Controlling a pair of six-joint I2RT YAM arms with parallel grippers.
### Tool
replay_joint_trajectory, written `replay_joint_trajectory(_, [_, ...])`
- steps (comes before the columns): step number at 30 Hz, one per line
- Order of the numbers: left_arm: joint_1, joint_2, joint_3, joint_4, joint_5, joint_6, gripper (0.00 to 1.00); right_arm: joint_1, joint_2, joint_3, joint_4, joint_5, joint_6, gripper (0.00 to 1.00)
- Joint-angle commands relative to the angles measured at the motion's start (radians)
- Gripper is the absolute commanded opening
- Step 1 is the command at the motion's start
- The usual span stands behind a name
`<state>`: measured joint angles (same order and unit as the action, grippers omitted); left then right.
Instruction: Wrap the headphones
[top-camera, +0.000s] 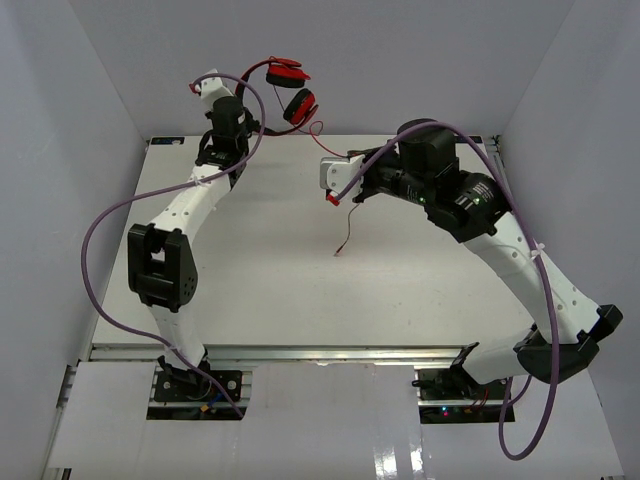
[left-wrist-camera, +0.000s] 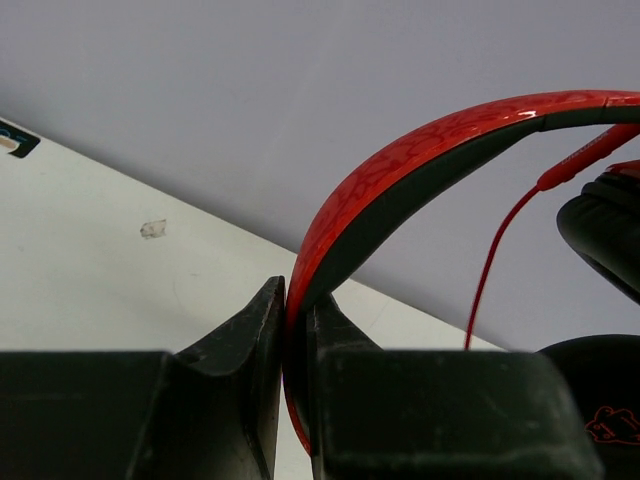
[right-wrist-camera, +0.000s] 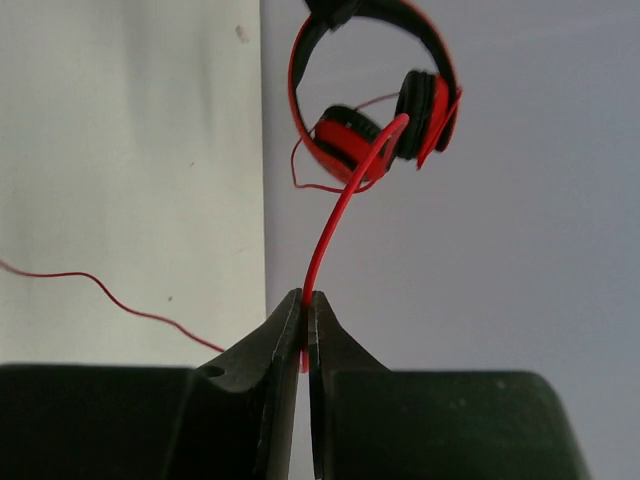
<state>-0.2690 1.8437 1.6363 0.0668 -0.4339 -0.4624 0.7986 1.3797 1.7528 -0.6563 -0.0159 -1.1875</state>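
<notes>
Grey walls (top-camera: 60, 120) box in a white counter (top-camera: 300, 290); from above, the headphones (top-camera: 290, 90) hang raised at the far edge, a purple arm cable (top-camera: 85, 245) looping just beside them, and the thin red cable (top-camera: 347, 228) dangles over mid-counter. Left wrist: the left hand (left-wrist-camera: 297, 310) is clenched on the red-and-black headband (left-wrist-camera: 400, 165), an ear pad (left-wrist-camera: 600, 230) just right. Right wrist: the right hand (right-wrist-camera: 305, 310) pinches the red cable, headphones beyond.

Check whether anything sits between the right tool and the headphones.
Nothing visible: the cable runs free through the air from the right tool to the headphones, held by the left tool at the headband.
</notes>
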Motion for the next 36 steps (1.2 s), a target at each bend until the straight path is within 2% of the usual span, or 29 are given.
replay_joint_trajectory(1, [-0.029,0.066,0.121,0.052,-0.031,-0.061,0.00,0.006,0.033,0.087,-0.046,-0.049,-0.135,0.10])
replay_joint_trajectory(9, [-0.101,0.208,0.251,0.070,0.038,0.034,0.00,0.030,0.042,0.064,-0.022,0.098,-0.252,0.11])
replay_joint_trajectory(12, [-0.111,0.198,0.232,0.072,0.048,0.025,0.00,0.029,0.046,0.068,-0.038,0.093,-0.267,0.11])
replay_joint_trajectory(16, [-0.116,0.165,0.214,0.007,0.014,-0.064,0.00,0.030,0.060,0.060,-0.077,0.069,-0.298,0.11])
replay_joint_trajectory(20, [-0.131,0.142,0.196,-0.003,0.098,-0.025,0.00,0.032,0.072,0.050,-0.041,0.130,-0.320,0.11])
replay_joint_trajectory(24, [-0.136,0.089,0.103,0.030,0.254,0.091,0.00,0.018,0.074,0.053,0.006,0.175,-0.323,0.11])
replay_joint_trajectory(30, [-0.134,-0.026,-0.136,0.111,0.423,0.279,0.00,-0.030,0.058,0.054,0.011,0.165,-0.316,0.11])
replay_joint_trajectory(36, [-0.134,-0.081,-0.202,0.132,0.536,0.426,0.00,-0.057,0.036,0.009,0.003,0.136,-0.304,0.11])
